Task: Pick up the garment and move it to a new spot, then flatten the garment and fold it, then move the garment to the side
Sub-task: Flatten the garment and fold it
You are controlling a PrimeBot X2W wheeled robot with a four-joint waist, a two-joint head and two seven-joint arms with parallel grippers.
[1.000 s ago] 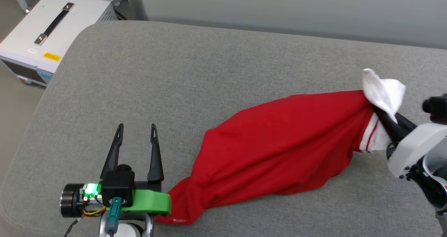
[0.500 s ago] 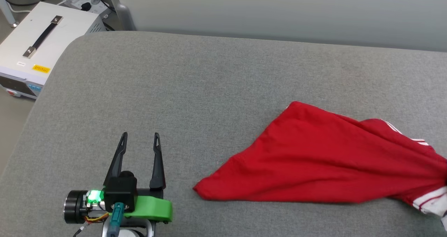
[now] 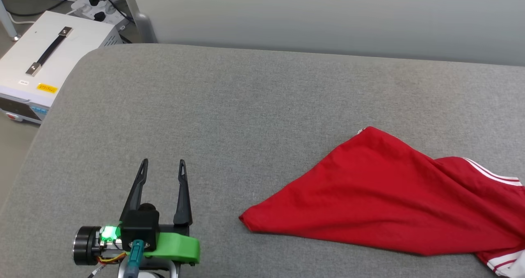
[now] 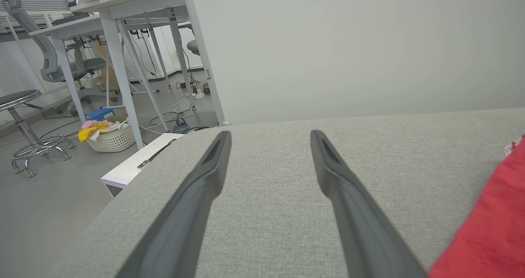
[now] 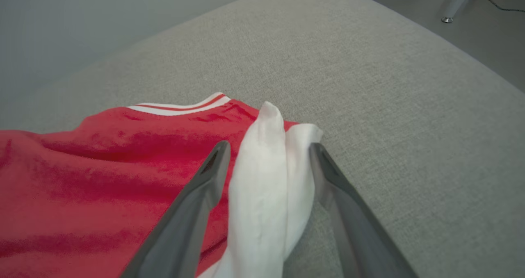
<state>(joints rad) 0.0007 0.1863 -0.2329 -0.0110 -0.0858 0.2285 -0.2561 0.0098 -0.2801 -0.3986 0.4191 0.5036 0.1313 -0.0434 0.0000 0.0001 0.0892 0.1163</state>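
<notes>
Right pincer [image 5: 268,146] stands released, its fingers spread either side of the white sleeve [image 5: 262,187] of the garment [image 3: 381,196]. That red garment lies rumpled on the near right of the grey fabric-topped desk [image 3: 246,105]. At the near left the left pincer [image 3: 163,162] is likewise spread, empty, apart from the cloth.

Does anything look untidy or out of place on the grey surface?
The garment lies bunched in a crumpled wedge on the grey cushion, not flat. Its white sleeve stands up between the open fingers of the right gripper. Nothing looks damaged.
</notes>
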